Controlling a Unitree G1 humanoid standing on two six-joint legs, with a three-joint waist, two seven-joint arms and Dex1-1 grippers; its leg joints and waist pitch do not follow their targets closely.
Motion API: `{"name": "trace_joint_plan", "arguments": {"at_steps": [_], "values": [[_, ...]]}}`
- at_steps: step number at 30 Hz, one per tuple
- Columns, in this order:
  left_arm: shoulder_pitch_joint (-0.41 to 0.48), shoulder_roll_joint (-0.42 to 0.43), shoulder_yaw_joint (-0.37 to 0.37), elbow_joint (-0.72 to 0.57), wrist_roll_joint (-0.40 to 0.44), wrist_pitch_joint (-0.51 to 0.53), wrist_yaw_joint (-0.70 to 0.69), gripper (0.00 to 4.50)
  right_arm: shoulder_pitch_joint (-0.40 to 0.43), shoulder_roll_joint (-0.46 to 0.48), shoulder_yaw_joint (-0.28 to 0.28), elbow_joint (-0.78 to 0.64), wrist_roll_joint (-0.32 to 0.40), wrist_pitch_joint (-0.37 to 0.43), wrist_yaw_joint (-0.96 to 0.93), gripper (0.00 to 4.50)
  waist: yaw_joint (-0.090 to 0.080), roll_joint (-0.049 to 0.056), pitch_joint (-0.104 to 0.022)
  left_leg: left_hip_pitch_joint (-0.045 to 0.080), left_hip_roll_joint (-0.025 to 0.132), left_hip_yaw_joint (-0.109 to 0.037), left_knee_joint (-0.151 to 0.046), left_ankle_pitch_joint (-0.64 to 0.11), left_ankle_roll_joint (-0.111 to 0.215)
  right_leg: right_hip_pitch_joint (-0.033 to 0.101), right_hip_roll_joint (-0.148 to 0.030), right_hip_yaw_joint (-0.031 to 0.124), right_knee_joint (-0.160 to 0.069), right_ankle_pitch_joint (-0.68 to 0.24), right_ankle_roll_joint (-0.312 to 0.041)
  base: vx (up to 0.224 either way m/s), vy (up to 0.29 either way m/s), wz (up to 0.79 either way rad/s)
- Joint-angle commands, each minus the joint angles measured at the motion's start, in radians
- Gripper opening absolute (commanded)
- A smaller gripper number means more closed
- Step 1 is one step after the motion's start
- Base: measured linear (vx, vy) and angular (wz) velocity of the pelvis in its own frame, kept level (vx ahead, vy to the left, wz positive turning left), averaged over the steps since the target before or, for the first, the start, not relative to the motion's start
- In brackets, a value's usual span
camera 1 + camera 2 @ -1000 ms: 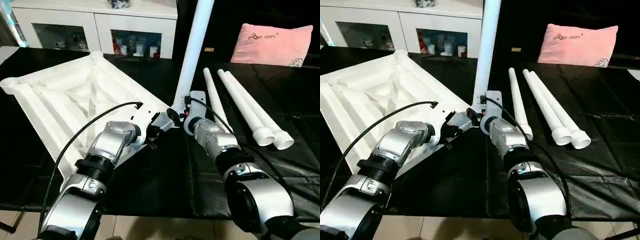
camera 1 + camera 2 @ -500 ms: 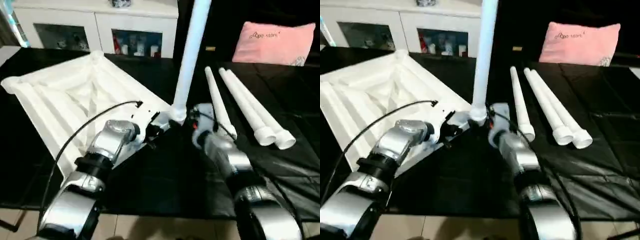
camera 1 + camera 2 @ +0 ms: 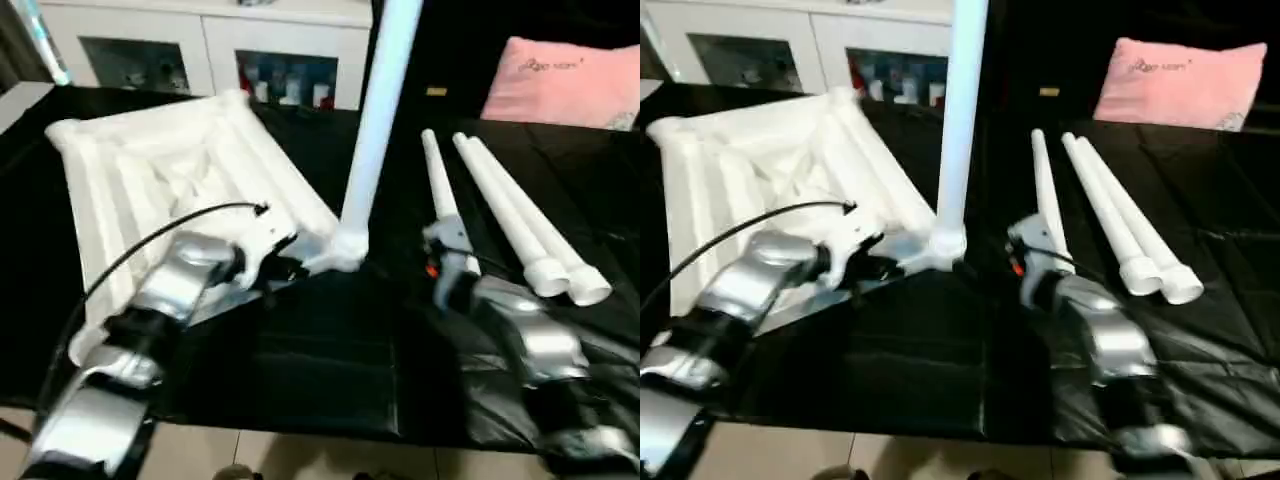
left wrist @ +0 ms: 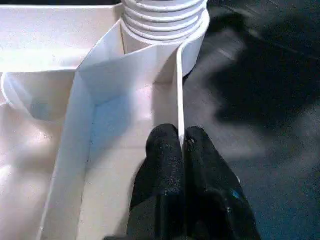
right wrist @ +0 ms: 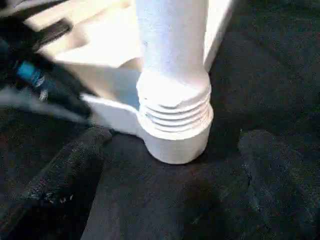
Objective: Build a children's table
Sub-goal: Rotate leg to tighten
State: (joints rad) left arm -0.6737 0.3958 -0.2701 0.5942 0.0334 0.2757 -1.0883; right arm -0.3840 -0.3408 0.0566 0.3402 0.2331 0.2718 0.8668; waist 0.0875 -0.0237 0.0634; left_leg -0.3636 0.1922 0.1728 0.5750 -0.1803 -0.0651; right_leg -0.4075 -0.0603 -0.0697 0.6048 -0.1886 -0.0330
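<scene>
Drawn back from the standing leg [image 3: 378,130], the right gripper [image 5: 170,200] is spread wide and empty. One tabletop [image 3: 160,190] is pinched at its near rim by the closed left gripper [image 4: 181,150]. Three loose legs [image 3: 500,215] lie to the right.

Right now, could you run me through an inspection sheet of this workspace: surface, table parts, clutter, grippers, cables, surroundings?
Surface: black sheet covers the work area.
Job's things: white tabletop lies ribbed underside up; one leg stands upright in its near corner socket, threads still showing; three loose legs lie side by side to the right.
Clutter: nothing seen.
Grippers: left gripper is shut on the tabletop's edge rib beside the socket; right gripper is open, fingers apart either side of the socket, touching nothing.
Cables: black cable arcs over the left forearm.
Surroundings: white glass-door cabinet behind; pink pillow at the far right.
</scene>
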Motion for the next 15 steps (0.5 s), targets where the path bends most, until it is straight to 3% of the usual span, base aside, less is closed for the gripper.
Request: {"name": "trace_joint_plan", "arguments": {"at_steps": [1,5,9,15], "values": [[0.012,0.005,-0.038,-0.019,-0.012,-0.036,-0.099,0.0,0.002,-0.029,0.022,-0.044,0.004,-0.011,0.074,4.47,-0.003,-0.001,-0.068,0.008,0.04,-0.004,-0.057,-0.128,0.064,0.063,-0.081,0.056,-0.067,-0.104,-0.207,0.0,0.0,0.0],[0.021,0.03,-0.05,-0.037,-0.027,-0.06,-0.188,0.0,-0.003,-0.069,0.04,-0.068,0.013,-0.005,0.144,4.47,0.004,-0.002,-0.069,0.01,0.041,-0.005,-0.056,-0.128,0.054,0.064,-0.083,0.055,-0.064,-0.125,-0.2,0.0,0.0,0.0],[0.033,0.066,-0.083,-0.073,-0.04,-0.082,-0.28,0.0,-0.025,-0.101,0.075,-0.055,0.0,-0.035,0.213,4.47,0.008,0.0,-0.07,0.009,0.041,-0.004,-0.053,-0.114,0.055,0.063,-0.082,0.055,-0.059,-0.095,-0.21,0.0,0.0,0.0],[0.041,0.095,-0.124,-0.087,-0.025,-0.121,-0.375,0.0,-0.065,-0.128,0.142,0.002,-0.03,-0.102,0.354,4.47,0.016,0.001,-0.071,0.009,0.043,-0.004,-0.05,-0.131,0.05,0.063,-0.084,0.055,-0.059,-0.128,-0.212,0.0,0.0,0.0]]}}
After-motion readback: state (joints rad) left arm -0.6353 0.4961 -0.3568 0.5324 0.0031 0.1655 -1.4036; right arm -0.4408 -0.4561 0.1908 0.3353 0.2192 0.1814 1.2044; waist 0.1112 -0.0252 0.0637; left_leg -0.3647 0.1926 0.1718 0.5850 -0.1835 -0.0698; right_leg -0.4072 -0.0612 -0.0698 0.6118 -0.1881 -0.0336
